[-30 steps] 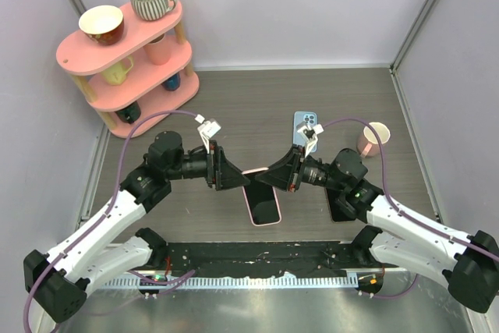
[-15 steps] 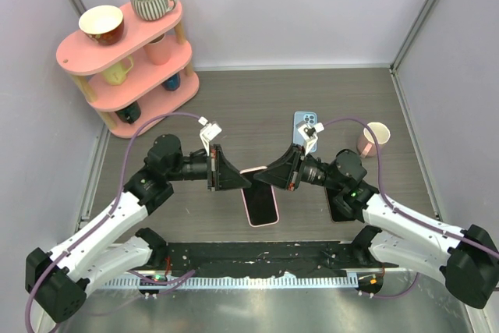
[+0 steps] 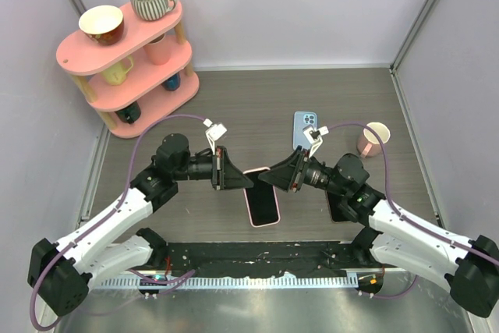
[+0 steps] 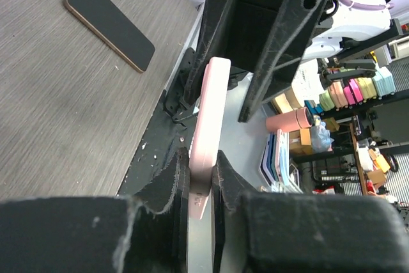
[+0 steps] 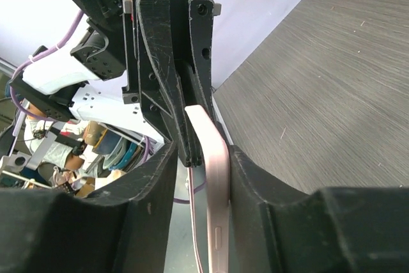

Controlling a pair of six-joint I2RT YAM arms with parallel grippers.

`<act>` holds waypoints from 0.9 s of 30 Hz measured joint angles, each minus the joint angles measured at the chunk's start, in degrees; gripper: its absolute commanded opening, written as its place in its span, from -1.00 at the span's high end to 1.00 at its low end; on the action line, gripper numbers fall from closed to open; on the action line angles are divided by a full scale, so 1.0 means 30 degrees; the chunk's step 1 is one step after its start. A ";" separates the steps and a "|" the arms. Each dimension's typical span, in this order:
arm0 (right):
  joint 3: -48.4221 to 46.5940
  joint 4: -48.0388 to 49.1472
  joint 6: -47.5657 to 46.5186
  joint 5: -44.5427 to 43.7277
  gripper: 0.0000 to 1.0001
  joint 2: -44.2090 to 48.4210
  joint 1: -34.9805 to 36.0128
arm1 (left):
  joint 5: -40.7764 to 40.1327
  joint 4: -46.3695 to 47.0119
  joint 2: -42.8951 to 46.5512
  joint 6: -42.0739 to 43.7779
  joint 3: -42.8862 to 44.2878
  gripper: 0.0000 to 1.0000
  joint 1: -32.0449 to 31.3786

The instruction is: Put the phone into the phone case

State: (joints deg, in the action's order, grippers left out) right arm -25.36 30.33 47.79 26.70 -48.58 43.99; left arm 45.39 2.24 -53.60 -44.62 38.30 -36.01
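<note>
A pink phone case with a dark inner face is held up above the table's front middle by its far end. My left gripper is shut on that end, and the case shows edge-on between its pads. My right gripper straddles the same end of the case. One finger touches the case and the other stands off with a gap, so this gripper is open. A dark phone with a gold rim lies flat on the table, mostly hidden under my right arm in the top view.
A blue phone or case lies camera side up behind the grippers. A pink mug stands at the right. A pink three-tier shelf holding cups and a bowl stands at the back left. A black strip runs along the front edge.
Both arms have shifted slightly to the right over the case's far end. The left gripper has closed on the pink case, which has barely moved.
</note>
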 measured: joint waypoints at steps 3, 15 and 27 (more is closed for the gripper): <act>0.0131 -0.0073 -0.0175 -0.0080 0.59 0.0211 -0.0095 | 0.0189 0.0087 0.0051 -0.0029 -0.0007 1.00 -0.0015; 0.0532 -0.0240 -0.0656 0.0204 0.24 0.0182 -0.0204 | 0.0372 -0.1472 -0.0699 0.0437 0.0481 1.00 -0.0007; 0.1821 0.1035 0.1049 0.0641 0.10 0.0619 -0.0255 | -0.0073 -0.2448 -0.0634 -0.0233 0.0554 1.00 0.0051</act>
State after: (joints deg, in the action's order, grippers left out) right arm -19.90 33.43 50.94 28.62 -46.72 43.22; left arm 45.17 -5.10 -55.51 -45.32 39.97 -35.86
